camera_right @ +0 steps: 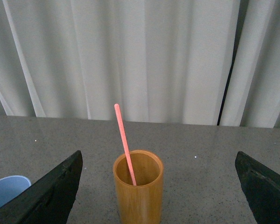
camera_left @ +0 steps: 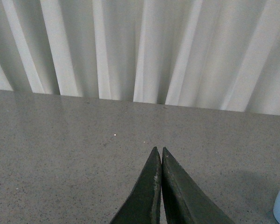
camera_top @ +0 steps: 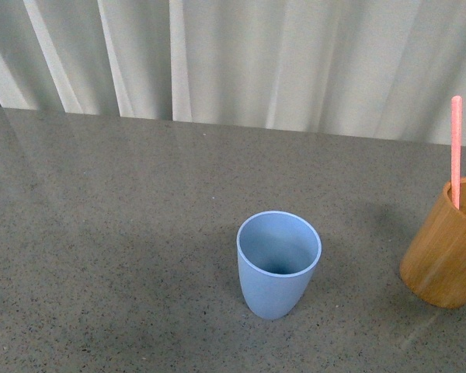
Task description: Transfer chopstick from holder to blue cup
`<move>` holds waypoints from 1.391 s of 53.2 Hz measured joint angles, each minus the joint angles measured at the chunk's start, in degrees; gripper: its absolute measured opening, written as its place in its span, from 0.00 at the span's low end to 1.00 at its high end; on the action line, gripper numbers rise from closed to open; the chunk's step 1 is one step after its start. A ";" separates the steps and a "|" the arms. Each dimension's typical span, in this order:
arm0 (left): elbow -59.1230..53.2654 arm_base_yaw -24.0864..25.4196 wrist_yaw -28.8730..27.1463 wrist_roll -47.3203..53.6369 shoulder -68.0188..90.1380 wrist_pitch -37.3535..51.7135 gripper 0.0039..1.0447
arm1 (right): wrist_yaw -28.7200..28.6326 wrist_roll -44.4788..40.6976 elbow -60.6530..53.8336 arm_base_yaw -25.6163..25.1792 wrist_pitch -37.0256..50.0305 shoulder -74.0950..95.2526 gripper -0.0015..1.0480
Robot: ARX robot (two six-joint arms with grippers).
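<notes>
the right gripper (camera_right: 158, 157) holds its fingers spread wide and empty, and straight ahead of them, centred in the gap, sits the holder (camera_right: 138, 200) on the table (camera_right: 224, 154). the chopstick (camera_right: 123, 140) stands inside it, its long axis near upright and leaning slightly toward the finger on the cup's side, with the upper half clear above the rim (the free part to pinch). outside that same finger, off to the side, the blue cup (camera_right: 4, 190) sits mouth up and empty. the left gripper (camera_left: 159, 150), fingers pressed together on nothing, sees only the cup's edge, so the right arm looks nearer for the pick.
</notes>
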 joint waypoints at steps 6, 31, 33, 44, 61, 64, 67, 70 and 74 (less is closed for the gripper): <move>0.00 0.00 0.00 -0.02 0.00 -0.02 0.10 | 0.00 0.00 0.00 0.00 0.00 0.00 0.90; 0.00 0.00 0.00 -0.02 -0.04 -0.04 0.90 | 7.80 4.48 7.54 1.55 -11.28 24.11 0.90; 0.00 0.00 0.00 0.00 -0.04 -0.04 0.95 | 5.95 4.28 7.63 0.94 -6.62 28.65 0.90; 0.00 0.00 0.00 0.00 -0.04 -0.04 0.94 | 3.06 1.73 10.54 1.66 17.70 52.61 0.90; 0.00 0.00 0.00 0.00 -0.07 -0.04 0.94 | 3.82 -1.07 21.05 7.30 32.92 77.61 0.90; 0.00 0.00 0.02 0.02 -0.04 -0.04 0.94 | 3.89 -1.14 22.91 7.61 34.05 80.19 0.90; 0.00 0.00 0.00 0.00 -0.04 -0.04 0.94 | 4.15 -1.25 25.14 7.80 35.58 83.21 0.90; 0.00 0.00 0.00 0.02 -0.04 -0.04 0.94 | 4.48 -1.25 26.77 7.96 36.15 85.42 0.90; 0.00 0.00 0.00 0.00 -0.04 -0.04 0.94 | 4.55 -1.25 28.22 8.11 36.61 87.32 0.90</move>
